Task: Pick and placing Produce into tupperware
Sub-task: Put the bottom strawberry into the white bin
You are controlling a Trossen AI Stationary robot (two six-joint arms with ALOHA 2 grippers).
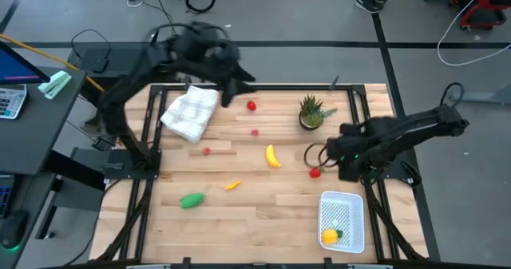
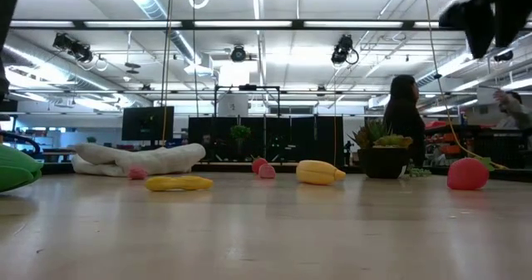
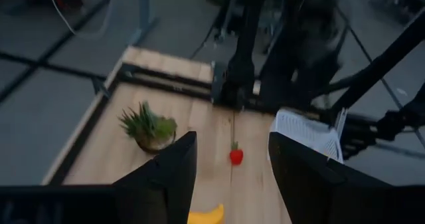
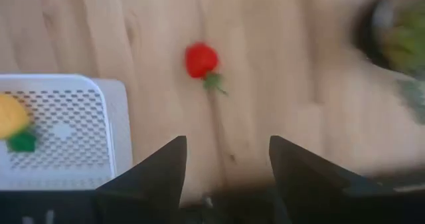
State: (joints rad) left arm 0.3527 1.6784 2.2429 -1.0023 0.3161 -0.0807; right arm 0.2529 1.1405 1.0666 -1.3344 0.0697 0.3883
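Note:
The white tupperware (image 1: 342, 219) sits at the table's near right and holds a yellow piece (image 1: 329, 237). On the bare wood lie the banana (image 1: 273, 156), a green oblong piece (image 1: 192, 199), a small orange piece (image 1: 232, 185) and several red pieces, one with a green stalk (image 1: 314, 172). My right gripper (image 4: 226, 144) hangs open above the table just far of that stalked red piece (image 4: 201, 60), with the tupperware (image 4: 60, 127) beside it. My left gripper (image 3: 232, 141) is open in the air over the table's far left, near the cloth, pointing toward the right side.
A white checked cloth (image 1: 190, 112) lies at the far left. A small potted plant (image 1: 310, 112) stands far right of centre, close to my right gripper (image 1: 321, 153). Dark frame rails border the table. Bare wood lies between the banana and the tupperware.

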